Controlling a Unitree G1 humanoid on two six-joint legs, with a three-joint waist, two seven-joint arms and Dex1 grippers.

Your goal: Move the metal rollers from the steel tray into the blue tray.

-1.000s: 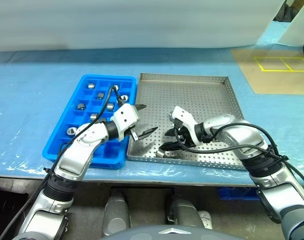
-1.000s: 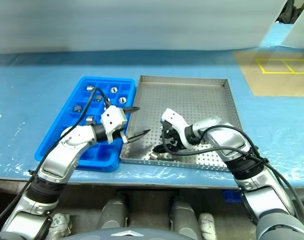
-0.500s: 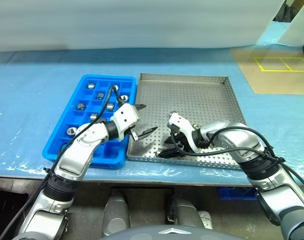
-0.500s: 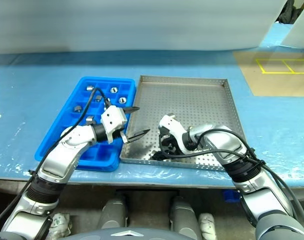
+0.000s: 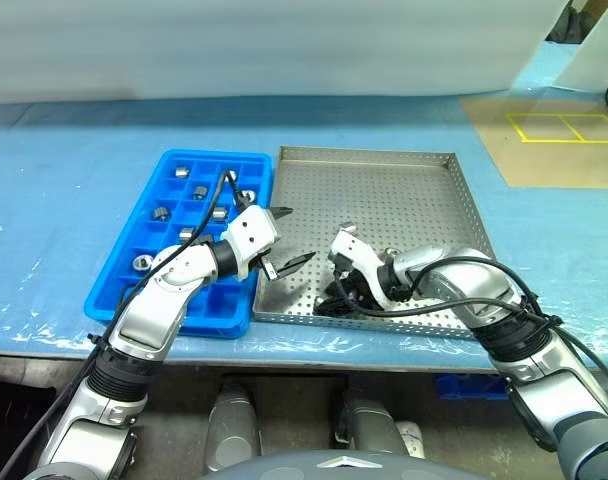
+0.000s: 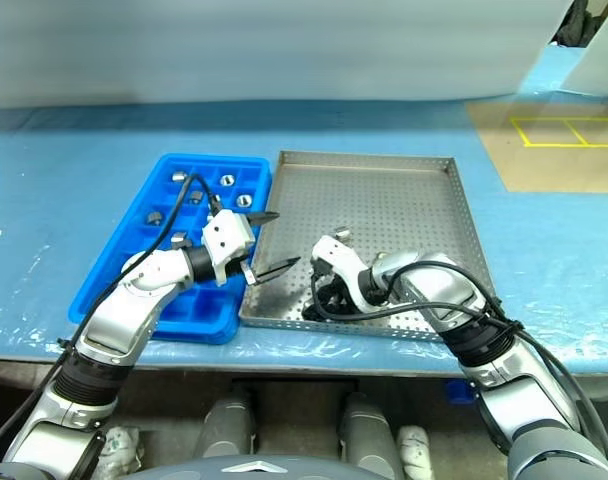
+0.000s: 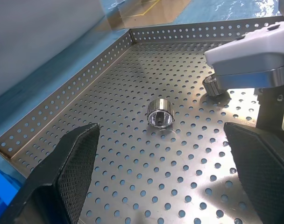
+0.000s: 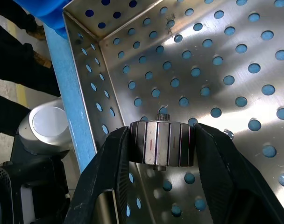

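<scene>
Steel tray on blue surface, blue tray just beside it on my left, several rollers already in its far compartments. Right gripper: fingers clamped on one metal roller near tray's front left corner, roller's axis at right angles to the line from finger to finger. Left gripper hovers, fingers spread wide, empty. Two loose rollers: one straight ahead of left fingers, other past it. Blue tray lies to left of right fingers; I judge carry goes that way.

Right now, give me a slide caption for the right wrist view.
Right gripper clamps a metal roller between its black fingers just above the perforated steel tray, near the tray's corner.
</scene>
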